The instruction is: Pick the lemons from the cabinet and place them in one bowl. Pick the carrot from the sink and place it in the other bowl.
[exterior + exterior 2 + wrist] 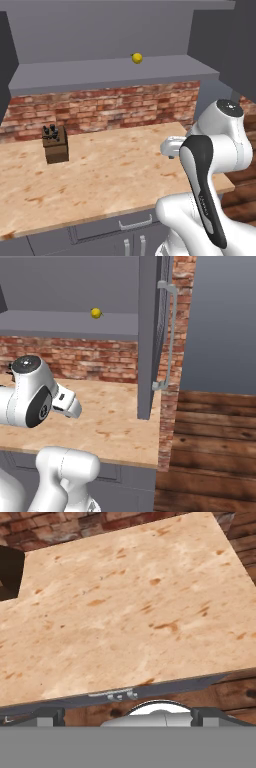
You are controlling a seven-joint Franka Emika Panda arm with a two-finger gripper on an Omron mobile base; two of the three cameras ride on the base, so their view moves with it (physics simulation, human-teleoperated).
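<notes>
One small yellow lemon (pixel 137 58) (pixel 96 313) lies on the grey shelf (pixel 110 72) of the open cabinet (pixel 149 331), towards the back. The cabinet door stands swung out at the right, its long silver bar handle (pixel 170 336) facing the room. My gripper (pixel 169 147) (pixel 70 404) hovers well below the shelf, over the right part of the wooden counter (pixel 125 612), and points down at it. In the hand view the gripper (pixel 127 714) is open, its dark fingertips (pixel 50 714) far apart with nothing between them.
A brown knife block (pixel 55 144) stands at the counter's left rear, seen as a dark corner (pixel 10 572) in the hand view. A brick wall (pixel 100 107) backs the counter. Grey drawer fronts (pixel 135 222) run beneath it. The counter ends at the right, with wooden floor (pixel 215 451) beyond.
</notes>
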